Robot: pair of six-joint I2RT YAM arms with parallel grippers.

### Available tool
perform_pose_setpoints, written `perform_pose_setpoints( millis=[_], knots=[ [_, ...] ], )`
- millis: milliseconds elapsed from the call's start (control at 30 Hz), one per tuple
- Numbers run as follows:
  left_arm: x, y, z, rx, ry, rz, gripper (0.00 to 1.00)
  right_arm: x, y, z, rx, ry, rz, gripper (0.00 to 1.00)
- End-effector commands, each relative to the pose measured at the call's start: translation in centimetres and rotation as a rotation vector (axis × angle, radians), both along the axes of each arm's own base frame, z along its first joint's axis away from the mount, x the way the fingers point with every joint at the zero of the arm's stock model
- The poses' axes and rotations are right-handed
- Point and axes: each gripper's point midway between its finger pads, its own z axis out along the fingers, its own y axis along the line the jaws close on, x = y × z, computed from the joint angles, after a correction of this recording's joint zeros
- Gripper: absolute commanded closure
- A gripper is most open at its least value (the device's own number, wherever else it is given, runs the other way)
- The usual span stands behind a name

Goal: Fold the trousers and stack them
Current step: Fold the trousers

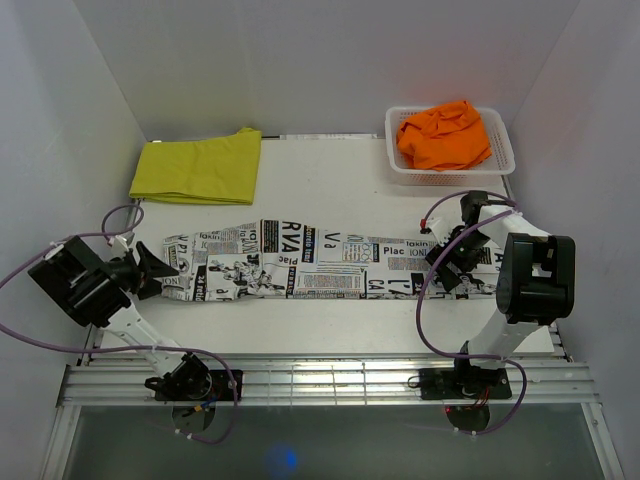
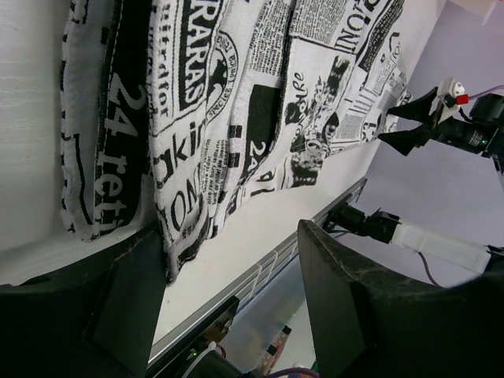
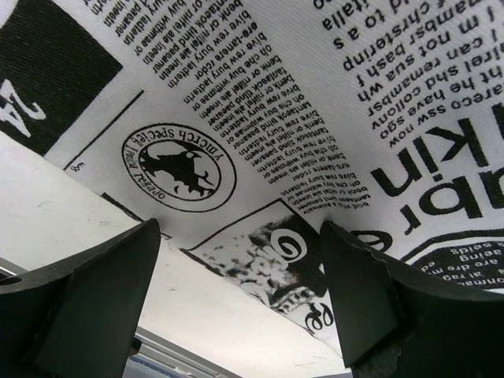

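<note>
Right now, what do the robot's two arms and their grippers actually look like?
The left arm and right arm match: slim white links joined to bulky black housings. A thin purple cable loops loosely along each one. The left gripper and right gripper each have two matte black, wedge-shaped fingers with slightly rough edges.

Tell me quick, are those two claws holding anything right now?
Left gripper: open, empty, at one end of the newspaper-print trousers.
Right gripper: open, empty, over their other end.
</note>
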Motion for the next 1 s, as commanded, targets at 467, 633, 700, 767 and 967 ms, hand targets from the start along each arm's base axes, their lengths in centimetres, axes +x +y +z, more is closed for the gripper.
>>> perform_pose_setpoints(
  millis=[467,633,700,767,967],
  knots=[
    [3.5,1.4,-1.1,-0.039,-0.114,0.028,0.36,-0.4,-0.1,-2.1,0.005,-0.016,0.057,0.15],
    [5.7,2.0,-1.1,-0.013,-0.12,0.028,0.41,-0.9,-0.8,-3.2,-0.028,-0.018,0.091,0.18],
    [6.6,2.3,-1.2,0.009,-0.131,0.023,0.41,-1.0,-0.9,-3.5,-0.031,-0.01,0.096,0.19],
    [7.2,2.1,-1.6,0.004,-0.12,0.024,0.41,-0.9,-1.0,-3.7,-0.036,-0.009,0.103,0.21],
    [9.1,1.4,-1.8,-0.005,-0.116,0.02,0.44,-0.7,-1.3,-3.7,-0.051,-0.018,0.126,0.22]
  ],
)
